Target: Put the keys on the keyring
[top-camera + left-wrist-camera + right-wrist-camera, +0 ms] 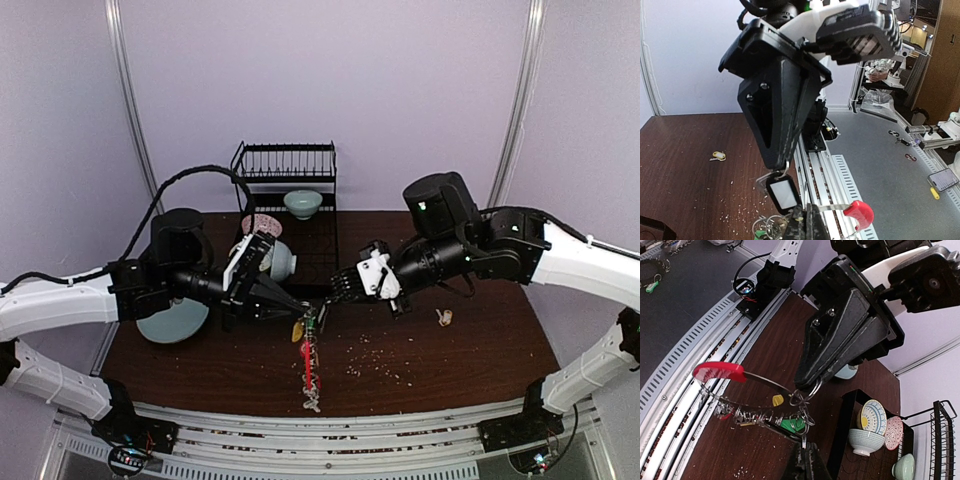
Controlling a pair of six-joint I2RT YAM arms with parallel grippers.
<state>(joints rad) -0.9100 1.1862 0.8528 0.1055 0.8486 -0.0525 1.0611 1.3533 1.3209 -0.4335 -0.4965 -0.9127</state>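
The keyring (pixel 308 345) hangs between both grippers above the table's middle, its red strap clip (pixel 307 368) dangling down. My left gripper (pixel 300 312) is shut on its thin metal ring; its own fingertips (pixel 808 220) pinch it at the top of the bunch. My right gripper (pixel 328 298) is shut on a small ring (pixel 802 439) of the bunch. A black tag (pixel 783 192) hangs from that ring. Green (pixel 792 424) and yellow (pixel 778 400) tags hang in the bunch. One loose key with a yellowish head (pixel 445 318) lies on the table to the right (pixel 717 156).
A black dish rack (pixel 285 170) with bowls stands at the back. A pale blue plate (pixel 172 322) lies under the left arm and a bowl (pixel 282 262) sits behind it. Crumbs are scattered over the brown table (pixel 400 370). A metal rail (pixel 330 425) runs along the near edge.
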